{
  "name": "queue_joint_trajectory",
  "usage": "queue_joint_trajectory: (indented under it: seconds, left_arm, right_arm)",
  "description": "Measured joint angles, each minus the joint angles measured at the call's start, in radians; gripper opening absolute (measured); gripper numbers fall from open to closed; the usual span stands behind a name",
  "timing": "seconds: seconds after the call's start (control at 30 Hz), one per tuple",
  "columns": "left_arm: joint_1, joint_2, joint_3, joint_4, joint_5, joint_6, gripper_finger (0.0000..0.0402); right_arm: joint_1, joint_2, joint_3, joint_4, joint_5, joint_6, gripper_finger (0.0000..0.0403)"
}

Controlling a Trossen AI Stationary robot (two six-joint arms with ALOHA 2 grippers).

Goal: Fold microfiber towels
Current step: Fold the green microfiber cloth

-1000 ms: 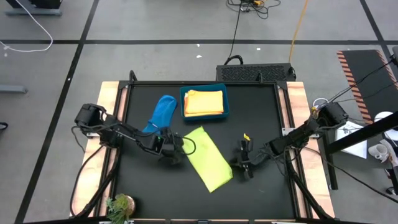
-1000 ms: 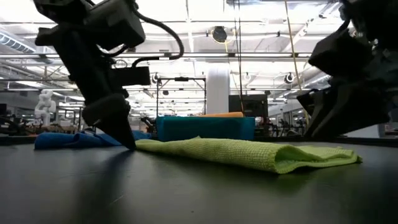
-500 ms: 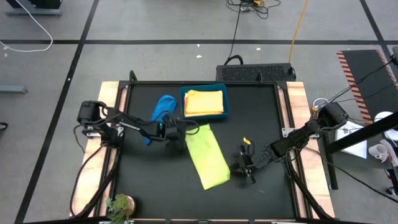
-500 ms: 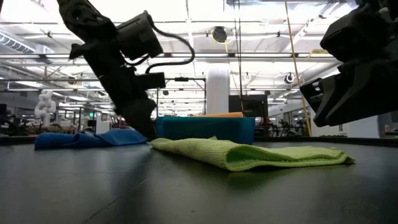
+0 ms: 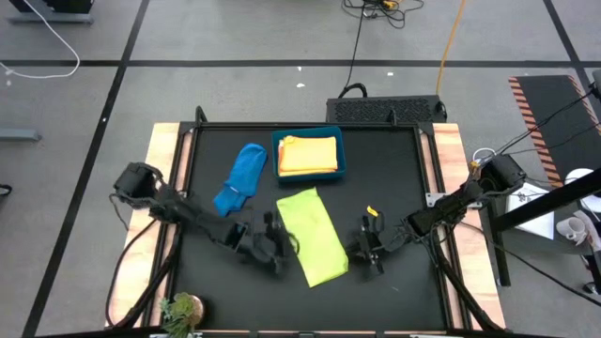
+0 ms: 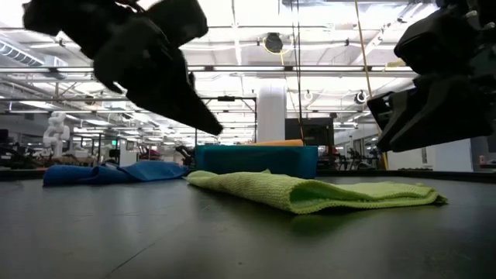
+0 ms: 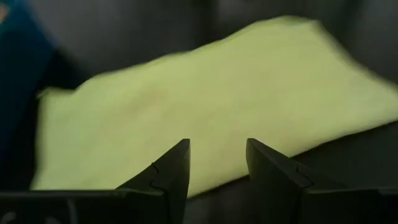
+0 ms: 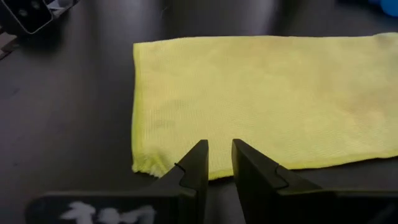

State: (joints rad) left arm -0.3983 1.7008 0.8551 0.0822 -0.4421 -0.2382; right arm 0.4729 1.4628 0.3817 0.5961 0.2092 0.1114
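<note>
That lime green towel, half-folded, looks light and floppy, best pinched at a corner; left end effector hangs spread and empty, right end effector nearly pressed together, empty.

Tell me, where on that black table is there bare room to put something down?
Free: the near strip in front of the lime green towel, and the far right corner beside the teal bin. Crowded: the middle, where the left tool and right tool flank that towel, with the blue towel beside the bin.
</note>
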Motion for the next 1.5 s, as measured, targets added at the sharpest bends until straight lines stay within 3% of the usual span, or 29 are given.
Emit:
queue_joint_trajectory:
  seconds: [0.17, 0.47, 0.6, 0.87, 1.5]
  left_arm:
    - [-0.075, 0.146, 0.047, 0.233, 0.072, 0.130, 0.0159]
    - [-0.126, 0.335, 0.374, -0.069, 0.102, 0.221, 0.0159]
    - [-0.142, 0.368, 0.445, -0.141, 0.109, 0.298, 0.0159]
    - [-0.153, 0.374, 0.444, -0.207, 0.101, 0.393, 0.0159]
    - [-0.155, 0.439, 0.446, -0.093, 0.021, 0.639, 0.0152]
  right_arm:
    - [-0.024, 0.000, 0.000, 0.007, 0.000, -0.004, 0.0061]
    - [-0.029, 0.000, 0.000, 0.004, 0.000, 0.000, 0.0061]
    - [-0.029, 0.000, 0.000, -0.001, 0.000, 0.004, 0.0061]
    - [-0.029, 0.000, 0.000, -0.011, 0.000, 0.007, 0.0061]
    - [-0.029, 0.000, 0.000, -0.006, 0.003, -0.051, 0.0061]
